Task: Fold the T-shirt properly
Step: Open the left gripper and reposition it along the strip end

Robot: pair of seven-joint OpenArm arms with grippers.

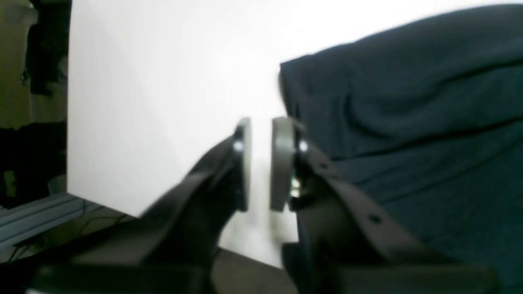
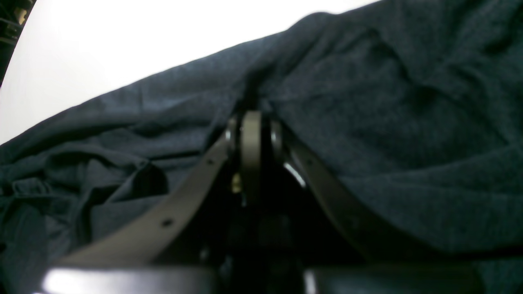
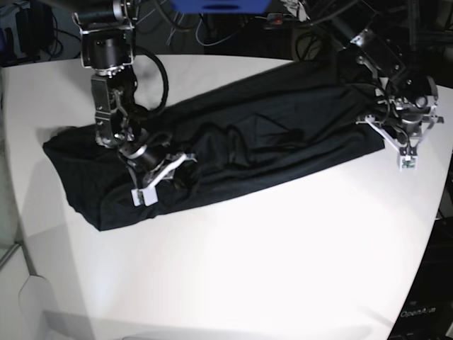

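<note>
The black T-shirt [image 3: 269, 134] lies stretched and rumpled across the white table [image 3: 248, 269], from the left edge toward the far right. My right gripper [image 3: 145, 193] sits on its left part. In the right wrist view that gripper [image 2: 251, 118] is shut, with a ridge of T-shirt [image 2: 367, 102] fabric bunched at its tips. My left gripper [image 3: 407, 163] is at the shirt's right end. In the left wrist view the left gripper [image 1: 261, 122] shows a narrow gap with only white table in it, and the T-shirt [image 1: 408, 122] edge lies just to the right of the right pad.
Cables and dark equipment [image 3: 233, 21] crowd the far side behind the table. The table's curved right edge [image 3: 435, 212] runs close to the left gripper. A metal rail [image 1: 32, 216] shows beyond the table edge in the left wrist view.
</note>
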